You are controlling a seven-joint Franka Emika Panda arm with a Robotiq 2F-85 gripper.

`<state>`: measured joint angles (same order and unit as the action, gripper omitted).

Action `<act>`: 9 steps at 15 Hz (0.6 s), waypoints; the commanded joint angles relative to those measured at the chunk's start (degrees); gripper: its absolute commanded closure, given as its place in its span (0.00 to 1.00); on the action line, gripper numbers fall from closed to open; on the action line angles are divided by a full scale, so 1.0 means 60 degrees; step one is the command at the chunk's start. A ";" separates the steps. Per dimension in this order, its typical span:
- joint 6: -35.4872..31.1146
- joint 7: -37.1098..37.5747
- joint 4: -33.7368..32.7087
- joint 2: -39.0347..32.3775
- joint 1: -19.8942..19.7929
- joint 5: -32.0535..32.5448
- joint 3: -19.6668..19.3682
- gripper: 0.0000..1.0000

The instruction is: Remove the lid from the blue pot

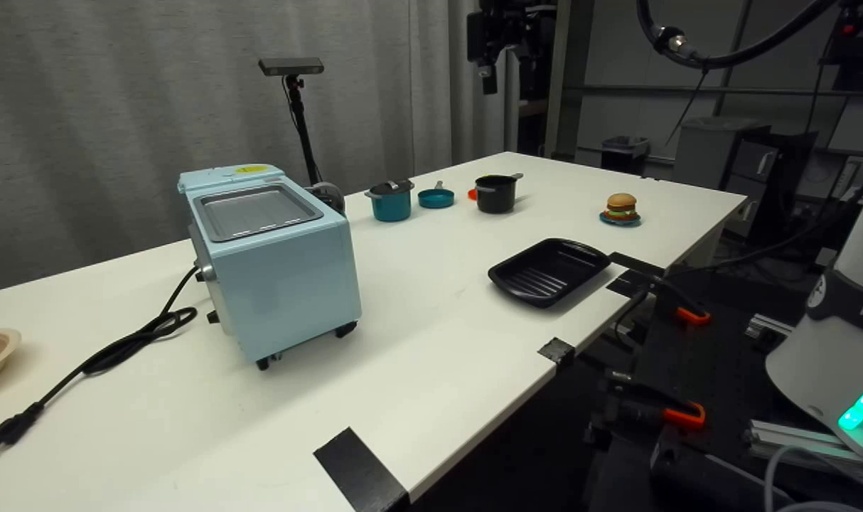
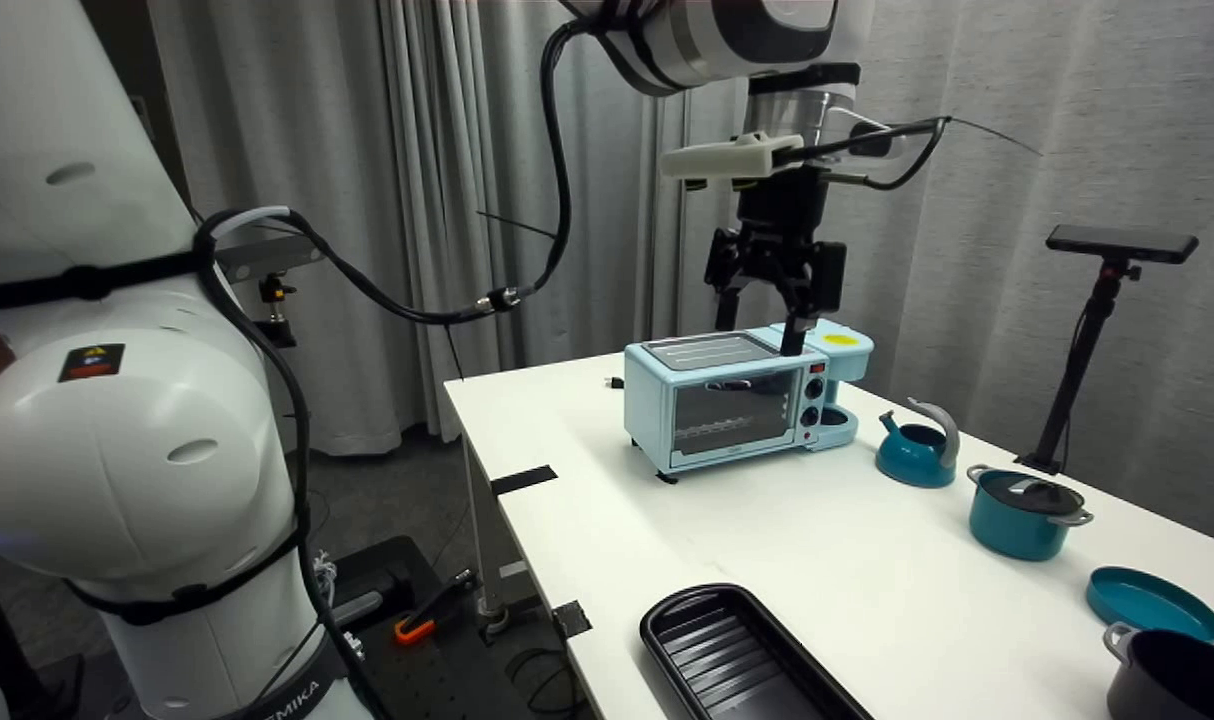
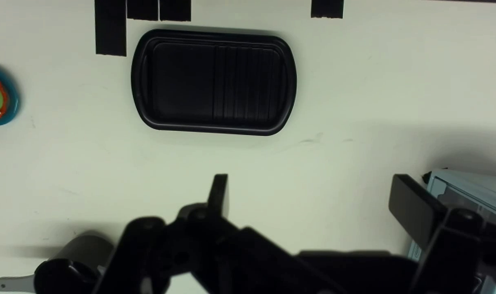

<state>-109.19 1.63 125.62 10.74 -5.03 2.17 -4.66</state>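
Note:
The blue pot (image 1: 392,207) is a small teal pot with grey side handles on the far side of the white table; it also shows in an exterior view (image 2: 1017,524). The lid (image 1: 390,188) is a dark, greyish disc with a lighter centre handle. It sits on top of the pot, as also seen in an exterior view (image 2: 1033,492). My gripper (image 2: 760,332) is open and empty, high above the table and well apart from the pot. In the wrist view my gripper (image 3: 309,192) has its fingers wide apart over bare tabletop; pot and lid do not show there.
A light-blue oven appliance (image 2: 732,415), a teal kettle (image 2: 915,456) and a teal pan (image 1: 436,198) stand near the pot. A dark pot (image 1: 495,194), a black tray (image 3: 213,81) and a toy burger (image 1: 621,206) are also on the table. A camera stand (image 2: 1077,360) rises behind.

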 commanded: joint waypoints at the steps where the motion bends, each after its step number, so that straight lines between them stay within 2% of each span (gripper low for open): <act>1: -0.0334 0.0334 -0.0114 -0.0259 0.0021 0.0093 0.0083 0.00; 5: -0.0874 0.0762 -0.0589 -0.1010 0.0015 0.0173 0.0135 0.00; 9: -0.0990 0.1059 -0.1586 -0.2089 0.0009 0.0242 0.0093 0.00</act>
<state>-115.55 5.91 122.21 3.73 -4.99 2.17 -4.11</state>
